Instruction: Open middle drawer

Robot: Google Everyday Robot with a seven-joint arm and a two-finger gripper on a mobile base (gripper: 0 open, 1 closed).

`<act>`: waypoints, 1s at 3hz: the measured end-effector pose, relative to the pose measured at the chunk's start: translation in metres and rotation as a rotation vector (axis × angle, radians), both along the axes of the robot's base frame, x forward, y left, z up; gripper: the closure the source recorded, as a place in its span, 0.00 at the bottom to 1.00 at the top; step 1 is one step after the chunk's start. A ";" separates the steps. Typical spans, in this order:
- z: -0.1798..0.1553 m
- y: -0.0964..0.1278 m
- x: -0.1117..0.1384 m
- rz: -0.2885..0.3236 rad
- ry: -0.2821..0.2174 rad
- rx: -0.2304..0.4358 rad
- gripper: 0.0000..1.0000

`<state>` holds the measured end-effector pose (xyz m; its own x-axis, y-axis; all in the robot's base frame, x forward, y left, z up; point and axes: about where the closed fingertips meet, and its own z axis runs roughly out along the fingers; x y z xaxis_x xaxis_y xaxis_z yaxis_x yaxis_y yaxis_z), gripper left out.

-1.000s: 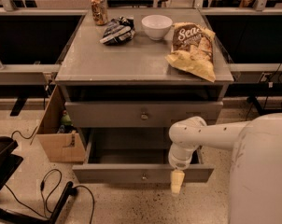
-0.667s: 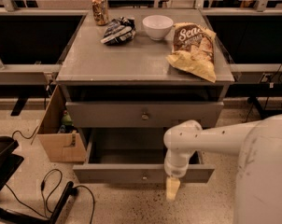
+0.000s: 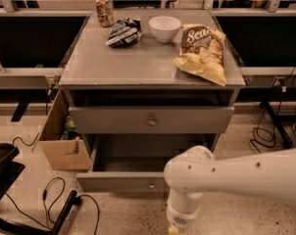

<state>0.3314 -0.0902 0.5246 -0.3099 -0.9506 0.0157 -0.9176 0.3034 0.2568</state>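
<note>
The middle drawer [image 3: 187, 120] is a wide gray drawer with a small round metal knob [image 3: 151, 122] at its centre. It sits pulled partly out from under the tabletop [image 3: 138, 62]. Below it the lowest drawer [image 3: 113, 181] stands pulled out toward me, showing its own knob [image 3: 151, 185]. My white arm [image 3: 236, 173] reaches in from the right. My gripper [image 3: 176, 228] hangs at the frame's bottom edge, in front of and below the pulled-out drawer's front. It is well below the middle drawer's knob and mostly cut off.
On the tabletop stand a soda can [image 3: 104, 10], a dark crumpled bag [image 3: 123, 32], a white bowl [image 3: 164, 28] and a yellow chip bag [image 3: 203, 51]. A cardboard box [image 3: 60, 141] stands at the cabinet's left. Cables [image 3: 55, 199] and a black base [image 3: 3, 165] lie on the floor at left.
My arm has come toward me and a little higher, so the gripper has moved from the lowest drawer's front to the frame's bottom edge. The drawers have not moved.
</note>
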 end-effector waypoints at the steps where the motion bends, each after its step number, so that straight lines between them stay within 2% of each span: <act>1: 0.005 0.005 -0.033 0.000 0.043 -0.004 0.68; 2: -0.008 -0.001 0.008 0.031 -0.039 -0.003 0.44; 3: -0.019 -0.016 0.062 0.073 -0.132 -0.027 0.21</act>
